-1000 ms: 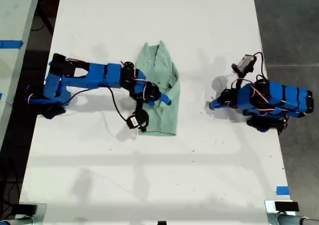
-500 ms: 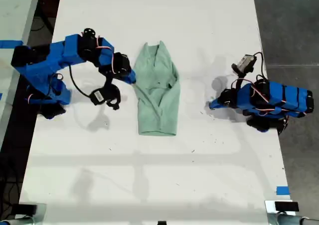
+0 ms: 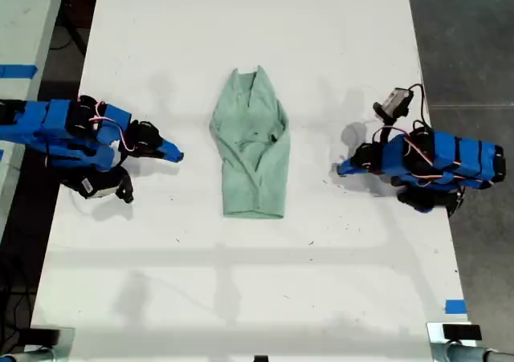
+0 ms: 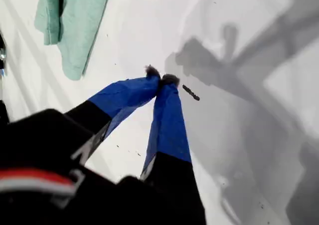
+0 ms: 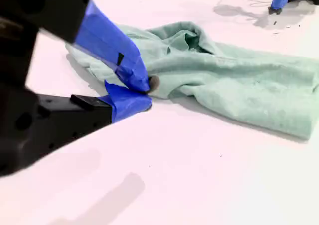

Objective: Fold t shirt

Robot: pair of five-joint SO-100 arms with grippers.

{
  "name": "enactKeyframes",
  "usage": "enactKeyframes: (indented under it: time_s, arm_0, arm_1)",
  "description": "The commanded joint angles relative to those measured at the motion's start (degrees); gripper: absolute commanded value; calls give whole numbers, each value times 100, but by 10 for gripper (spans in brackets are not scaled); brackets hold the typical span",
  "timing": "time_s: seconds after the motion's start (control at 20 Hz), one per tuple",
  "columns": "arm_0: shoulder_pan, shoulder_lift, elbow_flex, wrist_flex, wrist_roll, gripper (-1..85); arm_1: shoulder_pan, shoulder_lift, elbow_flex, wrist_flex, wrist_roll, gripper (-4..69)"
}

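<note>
Your second gripper (image 5: 146, 92) has its jaws pinched together on nothing. It sits low over the table (image 3: 241, 290), just short of the near edge of the t shirt (image 5: 239, 80). In the exterior view it (image 3: 175, 156) is parked at that view's left, clear of the cloth.

Your first gripper (image 4: 162, 78) is also closed and empty, tips touching. It points at bare table on the exterior view's right (image 3: 341, 169), with the shirt (image 4: 75, 20) well off.

Between them, the t shirt (image 3: 253, 149) lies mid-table as a narrow strip, collar towards the exterior view's top, both sides already turned in over the middle. So the lengthwise folds look done. What I'd say is left is the crosswise fold, hem up to collar, plus some smoothing, as the top layer is rumpled and lopsided.
</note>
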Motion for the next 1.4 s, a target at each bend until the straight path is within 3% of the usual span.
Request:
enactKeyframes:
  time_s: [0.0, 0.1, 1.35]
  arm_0:
    - [-229, 1670, 1143, 18, 457, 0]
    - [-123, 2610, 1345, 686, 369, 0]
    - [-202, 2646, 1406, 791, 343, 0]
  arm_1:
    - [-18, 79, 281, 44, 35, 15]
    - [-18, 79, 281, 44, 44, 15]
    - [-18, 79, 290, 44, 35, 15]
